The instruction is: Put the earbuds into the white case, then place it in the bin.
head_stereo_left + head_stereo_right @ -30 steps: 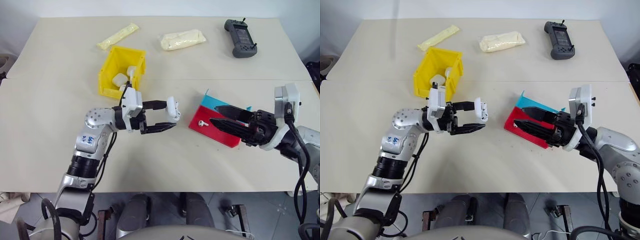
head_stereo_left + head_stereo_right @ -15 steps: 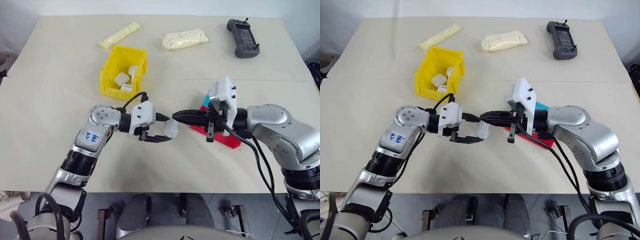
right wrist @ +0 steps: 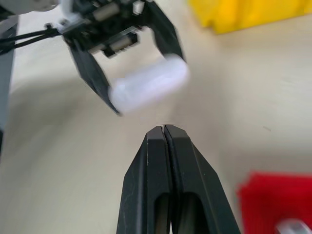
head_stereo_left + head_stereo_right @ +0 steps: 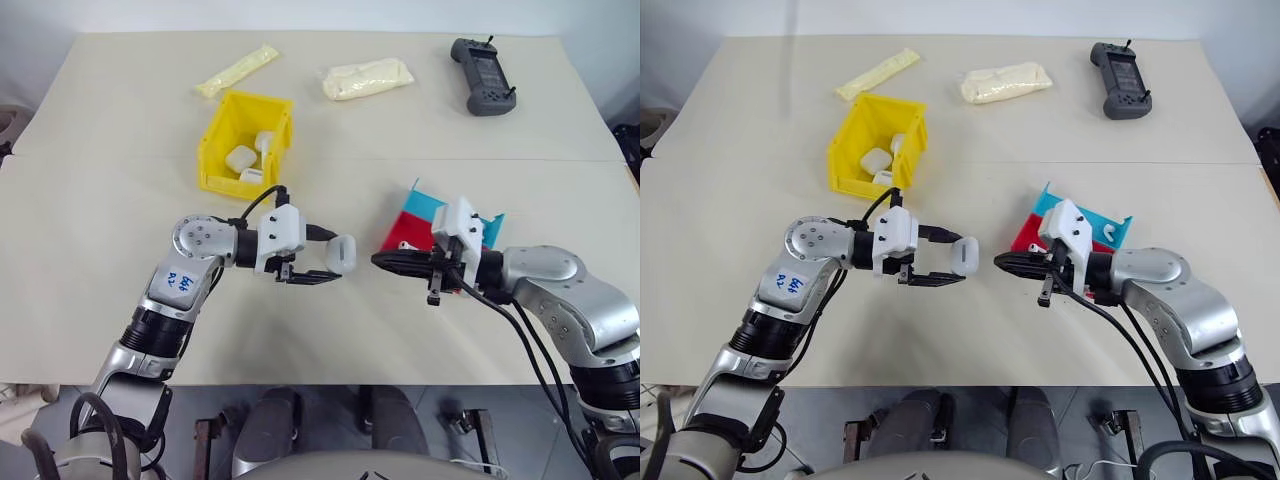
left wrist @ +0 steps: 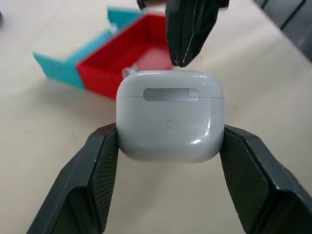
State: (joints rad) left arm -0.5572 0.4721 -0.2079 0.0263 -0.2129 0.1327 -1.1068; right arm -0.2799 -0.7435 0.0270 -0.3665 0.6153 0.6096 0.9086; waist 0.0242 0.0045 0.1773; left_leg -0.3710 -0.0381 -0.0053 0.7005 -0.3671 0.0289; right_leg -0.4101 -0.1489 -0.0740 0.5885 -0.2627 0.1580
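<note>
My left gripper [image 4: 335, 257] is shut on the white case [image 4: 341, 251] and holds it just above the table, pointing right. The case [image 5: 169, 116] sits between both fingers with its lid to the right. My right gripper [image 4: 379, 260] is shut with nothing in it. It points left at the case, and a small gap separates its tip from the case. A small white earbud [image 5: 127, 72] peeks out in the red part of the tray, behind the case. The yellow bin [image 4: 214, 152] stands further back on the left, with several white cases inside.
The red and blue tray [image 4: 426, 204] lies just behind my right gripper. Two pale yellow packets [image 4: 237, 70] [image 4: 365, 77] and a black controller [image 4: 483, 75] lie along the far side of the table.
My right gripper was open over the tray, then shut and swung left to the case. It has now dropped lower and drawn back a little. The left gripper still holds the case.
</note>
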